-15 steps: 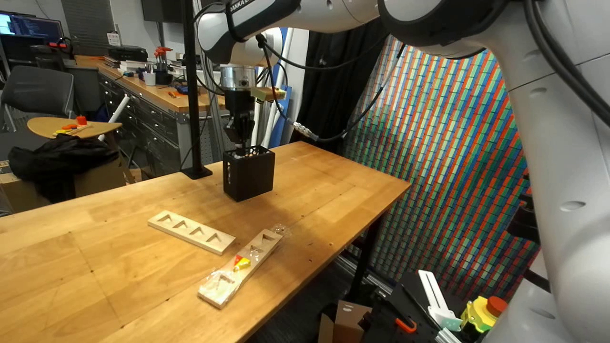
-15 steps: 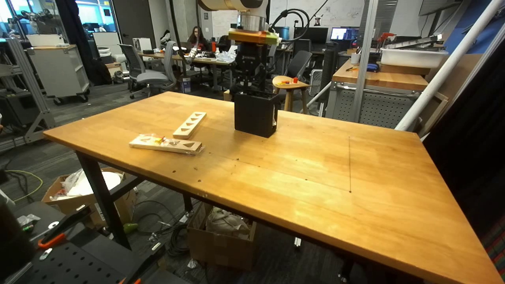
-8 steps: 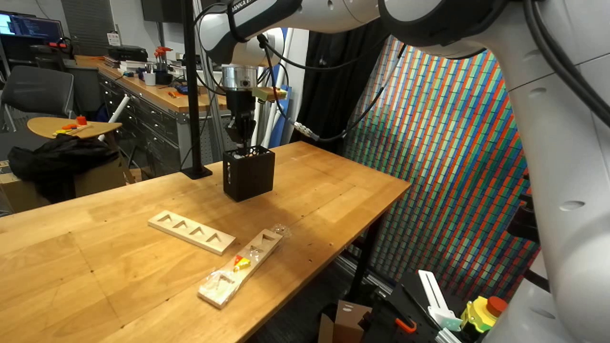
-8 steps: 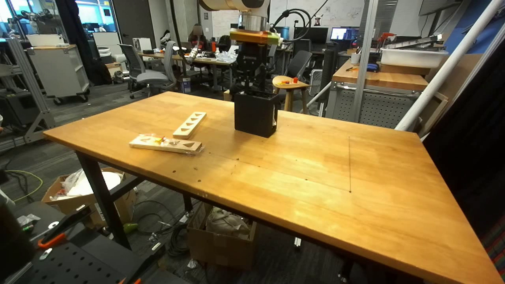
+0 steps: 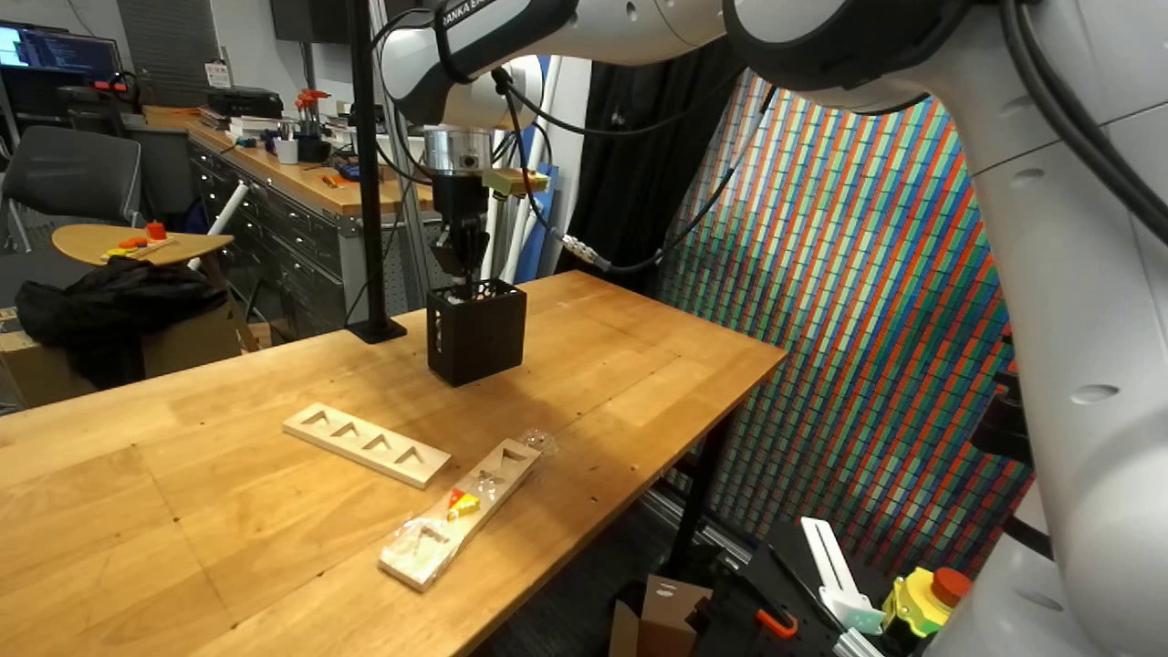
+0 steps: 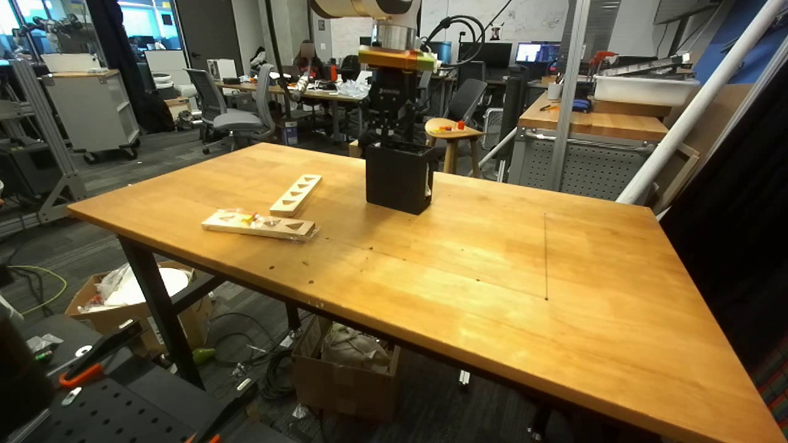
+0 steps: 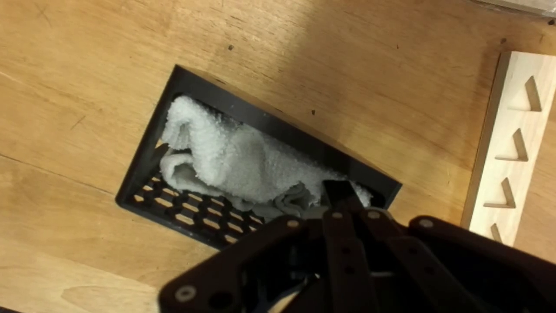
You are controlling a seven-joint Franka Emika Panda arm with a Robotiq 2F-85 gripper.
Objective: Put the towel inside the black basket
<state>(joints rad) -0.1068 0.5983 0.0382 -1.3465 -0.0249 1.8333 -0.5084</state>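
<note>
My gripper [image 7: 341, 191] is clenched, lower right, over the towel [image 7: 239, 161] in the black basket [image 7: 269, 124]. In an exterior view, top, my arm [image 5: 639, 32] reads "RANKA".

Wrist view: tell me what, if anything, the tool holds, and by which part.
It cannot be told: the shut tool hides part of the white towel in the black basket, so a pinched fold might not show.

wooden table [image 6: 505, 332], gray chairs [image 6: 237, 120], dark floor [image 6: 166, 157], whiteboard [image 6: 535, 21] behind
</note>
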